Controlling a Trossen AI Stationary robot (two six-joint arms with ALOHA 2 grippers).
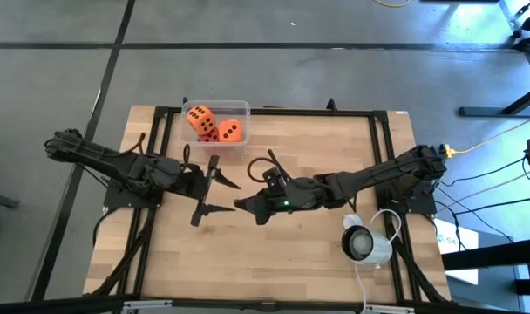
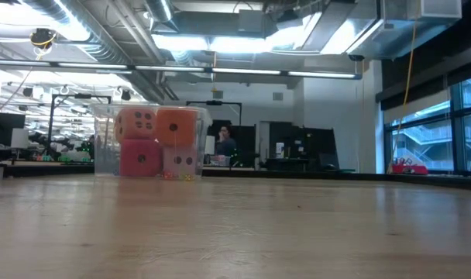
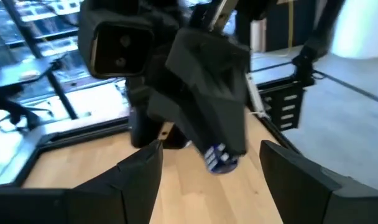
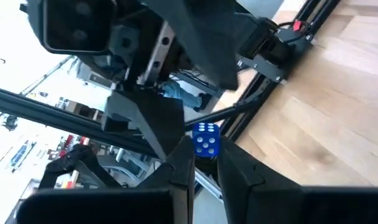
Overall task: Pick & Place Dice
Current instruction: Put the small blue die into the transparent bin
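Dice (image 1: 211,124): four in the clear box (image 1: 239,109), tabletop's far edge.
Blue die (image 4: 206,138): clamped in right gripper (image 1: 241,205), mid-table.
Left gripper (image 1: 214,185): fingers apart, facing the die, closer to the box.

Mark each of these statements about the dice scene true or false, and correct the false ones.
1. The clear container holds four dice, stacked two on two. True.
2. Both dice in the upper layer are red. False: they are the orange dice. The red die and the pale pink die sit beneath them.
3. The right gripper pinches a small blue die at its fingertips. True.
4. The left gripper grips an orange die. False: its fingers stand wide apart with nothing between them, facing the right gripper.
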